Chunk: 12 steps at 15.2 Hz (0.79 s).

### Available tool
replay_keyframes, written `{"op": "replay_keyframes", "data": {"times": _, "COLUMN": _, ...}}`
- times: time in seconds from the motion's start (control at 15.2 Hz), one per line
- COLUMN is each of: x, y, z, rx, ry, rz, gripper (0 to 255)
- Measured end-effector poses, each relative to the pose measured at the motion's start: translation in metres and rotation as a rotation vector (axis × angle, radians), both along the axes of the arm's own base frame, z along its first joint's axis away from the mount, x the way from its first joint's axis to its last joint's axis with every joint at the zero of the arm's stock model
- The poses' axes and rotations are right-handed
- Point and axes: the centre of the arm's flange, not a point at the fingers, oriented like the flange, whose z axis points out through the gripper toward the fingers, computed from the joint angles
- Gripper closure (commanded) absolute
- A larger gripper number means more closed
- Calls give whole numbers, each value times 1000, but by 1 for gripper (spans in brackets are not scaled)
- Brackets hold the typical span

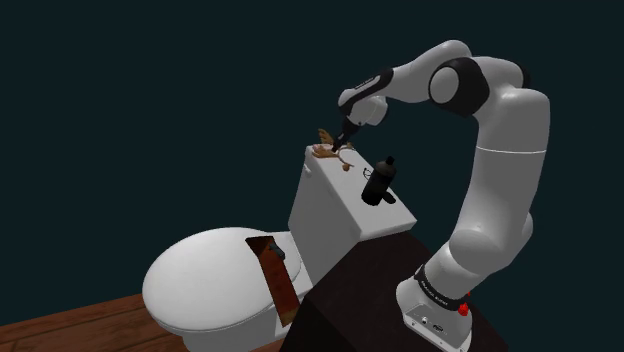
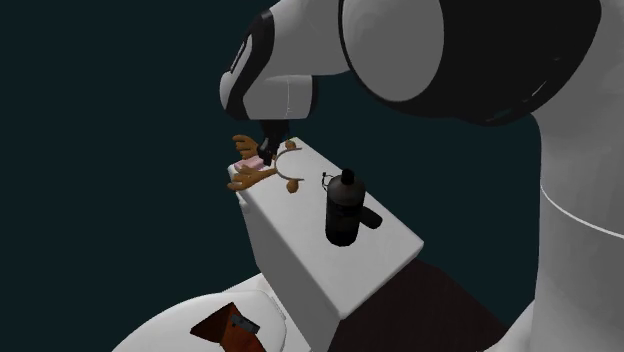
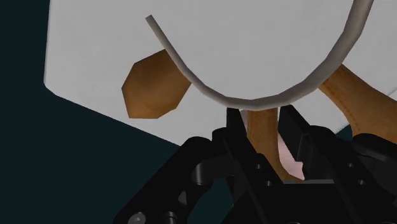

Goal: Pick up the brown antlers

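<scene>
Approach appears complete; lift is outstanding.

Location of target: the brown antlers [image 2: 249, 177], mounted on a thin grey headband [image 3: 254, 102] with a pink inner patch, lie at the far left end of the white toilet tank lid [image 2: 390, 245]. One tip overhangs the lid's edge. In both exterior views they look to be resting on the lid, with no gap under them that I can make out.

Claw: the gripper [image 2: 266, 155] is down on the antlers from above. In the wrist view its two black fingers [image 3: 235, 124] stand narrow, with a brown antler stem filling the space between them. Both appear to touch it, so I judge the claw is clasping that stem.

Surroundings: a black bottle [image 2: 343, 208] stands upright on the same lid, to the right of the antlers and apart from them. A reddish-brown flat object [image 1: 275, 275] rests on the closed toilet seat cover [image 1: 200, 290] below, well apart from the work.

Assessment: reaching and closing look done. Raising the antlers clear of the lid remains. The hold is on one stem, off the headband's middle, so the piece may swing or tilt once raised.
</scene>
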Motion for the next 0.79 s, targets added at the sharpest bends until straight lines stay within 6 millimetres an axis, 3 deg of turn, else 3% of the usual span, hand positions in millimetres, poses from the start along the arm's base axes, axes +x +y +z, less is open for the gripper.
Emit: {"op": "replay_keyframes", "data": {"times": 0.79, "x": -1, "y": -1, "z": 60, "rx": 0, "ry": 0, "rz": 0, "gripper": 255}}
